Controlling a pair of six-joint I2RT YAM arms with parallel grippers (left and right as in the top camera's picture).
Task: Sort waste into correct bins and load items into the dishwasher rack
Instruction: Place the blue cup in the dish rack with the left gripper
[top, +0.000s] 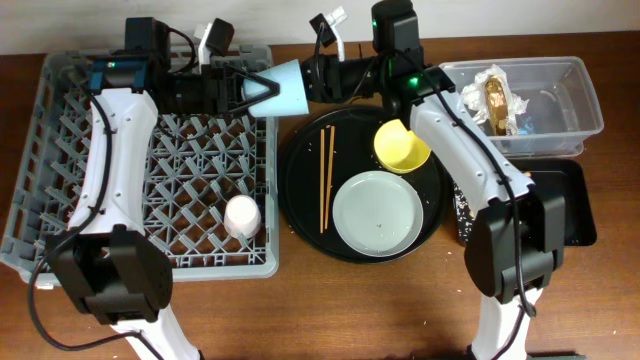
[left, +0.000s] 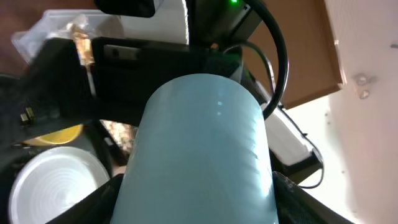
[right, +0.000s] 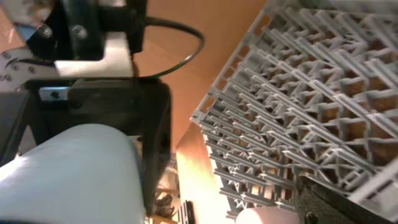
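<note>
My left gripper (top: 255, 89) is shut on the narrow end of the light blue cup (top: 286, 90) and holds it sideways in the air between the dishwasher rack (top: 60, 150) and the round tray. The cup fills the lower middle of the left wrist view (left: 205, 155). My right gripper (top: 319, 78) is open just beyond the cup's wide end, and the cup shows at the left of its view (right: 68, 174). The pale pink cup (top: 241, 215) stands upside down in the rack. The plate (top: 378, 212), yellow bowl (top: 400, 146) and chopsticks (top: 325, 175) lie on the round tray.
The large round black tray (top: 300, 205) sits right of the rack. The clear tub (top: 572, 95) at the far right holds the crumpled wrapper (top: 497, 100). The shallow black tray (top: 572, 200) lies in front of it, with scraps (top: 461, 212) at its left edge.
</note>
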